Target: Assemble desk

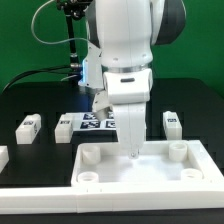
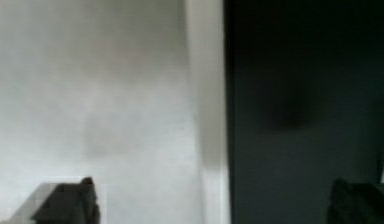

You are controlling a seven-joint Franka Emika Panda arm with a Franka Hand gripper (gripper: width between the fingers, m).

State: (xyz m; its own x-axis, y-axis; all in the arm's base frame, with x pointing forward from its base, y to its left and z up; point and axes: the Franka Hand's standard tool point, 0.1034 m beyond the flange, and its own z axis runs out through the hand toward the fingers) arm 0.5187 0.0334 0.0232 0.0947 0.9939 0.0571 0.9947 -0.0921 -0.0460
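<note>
The white desk tabletop [image 1: 150,168] lies flat at the front of the table, rim up, with round sockets [image 1: 90,156] at its corners. My gripper [image 1: 133,152] points straight down at the middle of its far rim. In the wrist view the white panel [image 2: 100,100] fills one side and the black table the other. The panel's edge runs between my two dark fingertips [image 2: 64,203]. My gripper [image 2: 215,205] is open wide and holds nothing. Loose square leg posts with tags lie behind: two [image 1: 30,126] [image 1: 64,126] at the exterior view's left, one [image 1: 172,123] at its right.
The marker board [image 1: 92,122] lies just behind the tabletop, partly hidden by my arm. A long low white rail [image 1: 35,188] runs along the front edge. Another white part [image 1: 3,156] shows at the exterior view's far left. Cables hang behind the arm.
</note>
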